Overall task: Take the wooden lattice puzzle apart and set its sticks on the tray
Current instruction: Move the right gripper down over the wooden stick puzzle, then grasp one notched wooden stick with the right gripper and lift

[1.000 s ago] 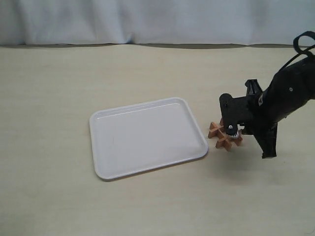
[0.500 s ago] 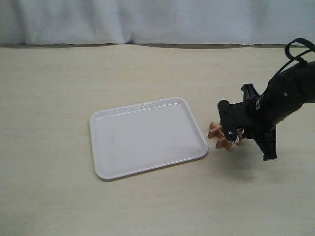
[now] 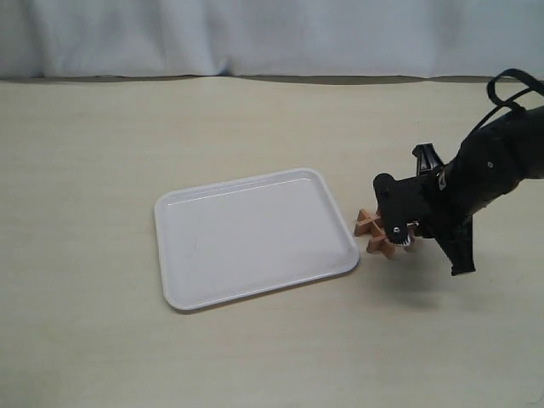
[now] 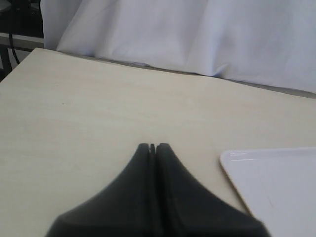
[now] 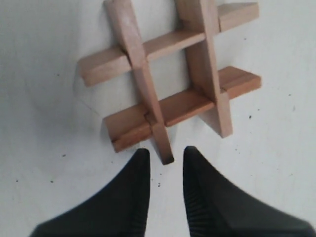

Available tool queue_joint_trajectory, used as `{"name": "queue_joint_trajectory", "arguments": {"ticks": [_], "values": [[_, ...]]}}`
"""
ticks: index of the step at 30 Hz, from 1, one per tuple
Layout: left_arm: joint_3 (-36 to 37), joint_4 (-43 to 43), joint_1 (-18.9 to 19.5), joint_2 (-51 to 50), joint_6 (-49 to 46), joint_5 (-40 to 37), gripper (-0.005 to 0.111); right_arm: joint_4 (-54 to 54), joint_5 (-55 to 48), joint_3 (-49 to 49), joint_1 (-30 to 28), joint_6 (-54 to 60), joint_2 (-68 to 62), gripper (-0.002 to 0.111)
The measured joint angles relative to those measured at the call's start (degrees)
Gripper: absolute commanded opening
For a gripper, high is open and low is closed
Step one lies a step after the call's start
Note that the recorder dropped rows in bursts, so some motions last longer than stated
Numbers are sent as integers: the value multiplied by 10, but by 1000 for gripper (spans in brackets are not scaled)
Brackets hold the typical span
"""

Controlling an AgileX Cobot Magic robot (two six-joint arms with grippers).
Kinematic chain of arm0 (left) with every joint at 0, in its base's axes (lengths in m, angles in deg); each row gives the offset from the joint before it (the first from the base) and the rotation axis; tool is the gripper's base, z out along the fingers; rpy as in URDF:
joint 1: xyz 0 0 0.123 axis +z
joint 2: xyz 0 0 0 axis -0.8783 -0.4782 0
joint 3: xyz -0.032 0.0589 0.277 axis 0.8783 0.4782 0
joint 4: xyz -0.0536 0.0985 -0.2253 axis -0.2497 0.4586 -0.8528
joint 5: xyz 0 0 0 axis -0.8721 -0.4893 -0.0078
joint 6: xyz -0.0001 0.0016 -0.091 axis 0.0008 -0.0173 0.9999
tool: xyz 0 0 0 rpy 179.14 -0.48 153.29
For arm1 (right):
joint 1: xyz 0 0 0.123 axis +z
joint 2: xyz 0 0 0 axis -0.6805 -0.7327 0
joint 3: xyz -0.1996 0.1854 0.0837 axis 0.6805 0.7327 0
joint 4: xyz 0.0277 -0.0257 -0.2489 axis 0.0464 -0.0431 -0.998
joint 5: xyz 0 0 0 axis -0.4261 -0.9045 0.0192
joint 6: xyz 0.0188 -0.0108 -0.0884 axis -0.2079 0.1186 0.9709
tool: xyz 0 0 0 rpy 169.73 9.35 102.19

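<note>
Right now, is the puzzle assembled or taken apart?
Assembled. The puzzle lies on the table beside the tray, its four sticks crossed two by two and interlocked; none is on the tray.

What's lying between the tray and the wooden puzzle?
Only a narrow strip of bare table separates the tray from the puzzle, shown in the exterior view.

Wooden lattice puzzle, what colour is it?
The puzzle is reddish-brown, clearest in the right wrist view.

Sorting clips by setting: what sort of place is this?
Probably a robot lab bench: pale table, white cloth backdrop, a tray and wooden lattice puzzle set out as test props.
</note>
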Motion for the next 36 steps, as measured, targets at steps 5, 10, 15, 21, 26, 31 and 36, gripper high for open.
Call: {"name": "queue_joint_trajectory", "arguments": {"ticks": [5, 10, 15, 21, 26, 31, 36], "values": [[0, 0, 0, 0, 0, 0, 0, 0, 9, 0, 0, 0, 12, 23], [0, 0, 0, 0, 0, 0, 0, 0, 10, 0, 0, 0, 3, 23], [0, 0, 0, 0, 0, 0, 0, 0, 10, 0, 0, 0, -5, 23], [0, 0, 0, 0, 0, 0, 0, 8, 10, 0, 0, 0, -8, 20], [0, 0, 0, 0, 0, 0, 0, 12, 10, 0, 0, 1, -8, 4], [0, 0, 0, 0, 0, 0, 0, 13, -2, 0, 0, 12, -6, 4], [0, 0, 0, 0, 0, 0, 0, 18, -28, 0, 0, 13, 28, 4]]}}
